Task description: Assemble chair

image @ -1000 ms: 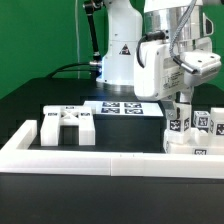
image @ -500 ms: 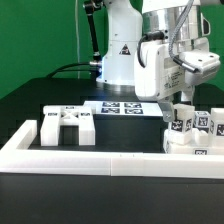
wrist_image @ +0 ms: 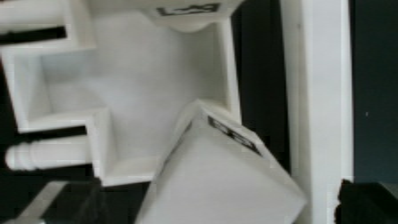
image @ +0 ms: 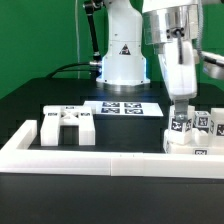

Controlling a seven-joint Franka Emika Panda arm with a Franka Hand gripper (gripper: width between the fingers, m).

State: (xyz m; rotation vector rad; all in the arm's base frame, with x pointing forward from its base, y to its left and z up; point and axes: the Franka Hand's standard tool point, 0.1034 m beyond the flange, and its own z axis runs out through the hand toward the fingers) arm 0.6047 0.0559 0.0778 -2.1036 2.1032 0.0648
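In the exterior view, the chair pieces (image: 195,128) stand in a cluster at the right, just behind the border wall: several small white tagged blocks and posts. My gripper (image: 181,104) hangs straight down over the nearest tagged post (image: 179,125). A separate white bracket-like piece (image: 66,125) lies at the left. In the wrist view the tagged post (wrist_image: 222,170) fills the lower middle, lying between my jaws. Dark gaps show on both sides of it, so my gripper (wrist_image: 217,214) is open and the post stands free. A white slab with pegs (wrist_image: 107,90) lies beyond it.
The marker board (image: 121,108) lies flat at mid-table behind the pieces. A long low white border wall (image: 100,157) runs along the front and turns up the left side. The robot base (image: 122,60) stands at the back with a cable running off to the left.
The jaws have opened and let go of the tagged post, which stays upright among the pieces. The wrist has turned and straightened above it.
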